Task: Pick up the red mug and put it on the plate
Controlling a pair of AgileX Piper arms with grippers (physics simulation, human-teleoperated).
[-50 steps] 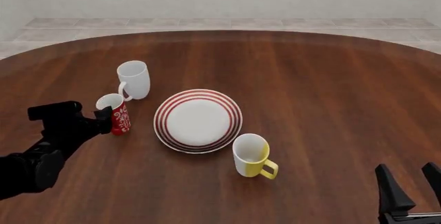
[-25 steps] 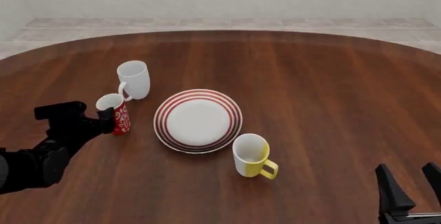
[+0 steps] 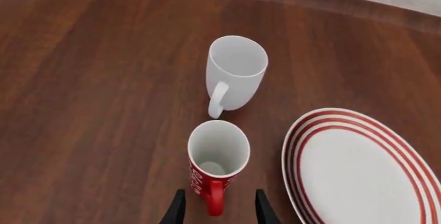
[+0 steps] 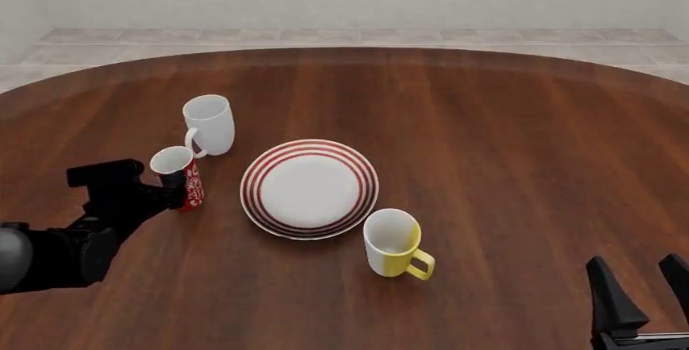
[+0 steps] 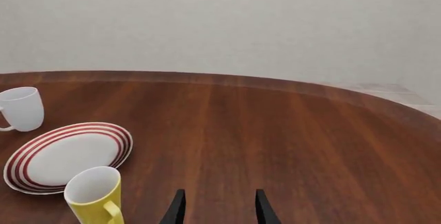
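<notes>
The red mug (image 4: 181,174) with a white floral pattern stands upright on the table, left of the plate (image 4: 254,190). My left gripper (image 4: 167,190) is open right at the mug's near side. In the left wrist view its two fingertips (image 3: 219,211) straddle the red handle of the red mug (image 3: 218,157), and the plate (image 3: 298,149) lies beside it. My right gripper (image 4: 641,289) is open and empty at the table's near right, far from both; it also shows in the right wrist view (image 5: 218,208).
A plain white mug (image 4: 209,124) stands just behind the red mug, also in the left wrist view (image 3: 236,73). A yellow-and-white mug (image 4: 392,243) stands in front of the plate's right side, also in the right wrist view (image 5: 95,197). The round wooden table (image 4: 517,148) stretches to the right.
My left gripper has crept forward and to the right, closing in on the red mug's handle. The mug, the plate and the right arm have not moved.
</notes>
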